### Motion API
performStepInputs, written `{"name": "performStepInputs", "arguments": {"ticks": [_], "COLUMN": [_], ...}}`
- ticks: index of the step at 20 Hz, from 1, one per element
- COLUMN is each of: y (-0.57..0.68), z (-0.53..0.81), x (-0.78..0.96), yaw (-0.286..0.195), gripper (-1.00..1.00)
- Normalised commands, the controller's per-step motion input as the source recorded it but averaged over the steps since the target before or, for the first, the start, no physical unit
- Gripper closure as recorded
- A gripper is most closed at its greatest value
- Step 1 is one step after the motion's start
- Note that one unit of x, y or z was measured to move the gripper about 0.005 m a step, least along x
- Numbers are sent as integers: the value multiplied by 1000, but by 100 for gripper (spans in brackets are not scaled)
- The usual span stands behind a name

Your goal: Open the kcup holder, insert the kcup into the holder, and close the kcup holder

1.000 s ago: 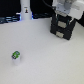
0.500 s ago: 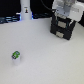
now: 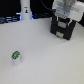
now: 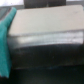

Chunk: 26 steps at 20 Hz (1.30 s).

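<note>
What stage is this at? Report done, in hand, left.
Done: nothing visible; the kcup sits alone on the white table, far from the kcup holder. In hand: the arm is over the holder, the wrist view filled by its top; tool state unclear. Left: opening, inserting, closing.
</note>
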Motion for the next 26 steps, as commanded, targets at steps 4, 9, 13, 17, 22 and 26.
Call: {"name": "performStepInputs", "arguments": {"ticks": [4,9,13,17,22,26], "y": [-48,-187,-234,-259,-233,-230], "z": [221,252,75,194,269,296], "x": [690,830,862,915,987,998], "yaw": [-73,-97,-103,-95,-47,-26], "gripper": [100,100,100,100,100,100]}}
